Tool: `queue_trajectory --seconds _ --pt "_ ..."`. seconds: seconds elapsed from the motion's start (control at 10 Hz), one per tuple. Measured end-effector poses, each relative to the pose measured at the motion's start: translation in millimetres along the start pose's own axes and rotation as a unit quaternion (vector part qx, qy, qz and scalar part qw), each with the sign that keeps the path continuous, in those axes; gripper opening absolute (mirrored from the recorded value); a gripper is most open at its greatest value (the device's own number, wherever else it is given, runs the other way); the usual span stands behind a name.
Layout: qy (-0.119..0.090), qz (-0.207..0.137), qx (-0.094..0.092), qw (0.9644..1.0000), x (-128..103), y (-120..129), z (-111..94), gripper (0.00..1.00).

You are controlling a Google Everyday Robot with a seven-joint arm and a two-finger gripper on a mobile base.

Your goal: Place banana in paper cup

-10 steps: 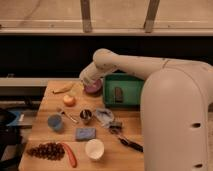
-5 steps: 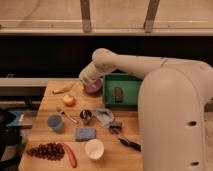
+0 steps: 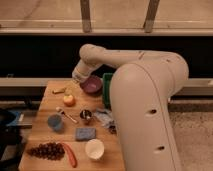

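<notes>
Nothing of the task looks done yet. The banana [image 3: 60, 90] lies on the table [image 3: 37, 132], to the left of the bowl [image 3: 92, 85] and slightly nearer the camera, with nothing touching it. The gripper [image 3: 76, 79] hangs just beside the bowl's left rim, its jaws apart and holding nothing. It is near the banana but not on it. The cup [image 3: 94, 148] stands upright with nothing showing inside, well in front of the bowl by the table's near edge. Every step seems to remain: lower onto the banana, close on it, lift it, carry it forward from the bowl to the cup, and release it inside.
</notes>
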Motion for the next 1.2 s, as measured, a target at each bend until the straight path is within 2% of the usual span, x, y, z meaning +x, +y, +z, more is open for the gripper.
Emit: queue_trajectory --seconds 0.2,0.3,0.4,0.6,0.9,1.2 --pt "0.024 0.002 0.035 0.9991 -2 -4 5 0.80" --pt "0.028 0.003 0.046 0.9986 -3 -5 10 0.80" --pt "0.022 0.007 0.048 0.9986 -2 -7 11 0.80" --pt "-0.013 0.027 0.043 0.9986 2 -10 20 0.80" --pt "-0.058 0.051 0.036 0.9964 4 -18 34 0.80" --pt "-0.080 0.054 0.033 0.9948 -4 -28 44 0.80"
